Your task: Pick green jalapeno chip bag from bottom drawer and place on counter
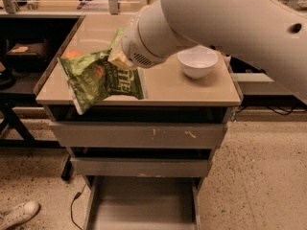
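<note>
The green jalapeno chip bag (96, 80) is dark mottled green with white block letters. It hangs tilted over the front left part of the beige counter (187, 87). My gripper (118, 60) is shut on the bag's upper right edge and holds it just above the counter surface. The big white arm reaches in from the upper right. The bottom drawer (144, 205) is pulled open below, its flat grey floor bare.
A white bowl (197, 61) stands on the counter's right side. An orange (72, 54) peeks out behind the held bag. A paler green bag (117, 35) is mostly hidden behind the arm. Two closed drawer fronts (139, 135) sit above the open drawer. A shoe (19, 213) lies on the floor at left.
</note>
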Robot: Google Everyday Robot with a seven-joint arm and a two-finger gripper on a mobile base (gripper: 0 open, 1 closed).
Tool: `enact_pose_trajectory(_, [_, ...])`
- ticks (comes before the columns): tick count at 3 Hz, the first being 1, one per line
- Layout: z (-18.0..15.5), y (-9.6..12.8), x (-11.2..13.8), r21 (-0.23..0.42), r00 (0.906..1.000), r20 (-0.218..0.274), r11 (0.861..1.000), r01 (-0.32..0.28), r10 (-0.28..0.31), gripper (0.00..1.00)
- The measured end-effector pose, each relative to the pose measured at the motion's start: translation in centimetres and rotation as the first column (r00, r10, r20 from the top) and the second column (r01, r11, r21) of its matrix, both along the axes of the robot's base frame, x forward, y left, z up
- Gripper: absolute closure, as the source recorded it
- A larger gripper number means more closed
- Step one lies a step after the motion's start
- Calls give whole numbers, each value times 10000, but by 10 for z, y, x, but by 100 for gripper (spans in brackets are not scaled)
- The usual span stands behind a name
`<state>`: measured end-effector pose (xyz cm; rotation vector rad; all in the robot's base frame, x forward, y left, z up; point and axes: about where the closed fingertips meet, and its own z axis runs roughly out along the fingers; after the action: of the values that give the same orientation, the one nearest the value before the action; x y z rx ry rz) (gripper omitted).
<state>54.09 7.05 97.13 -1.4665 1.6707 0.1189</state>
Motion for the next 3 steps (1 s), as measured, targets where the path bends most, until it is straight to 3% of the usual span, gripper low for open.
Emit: enact_pose_trajectory(3, [-19, -20, 122, 280, 9963, -3, 9959, 861, -861, 100])
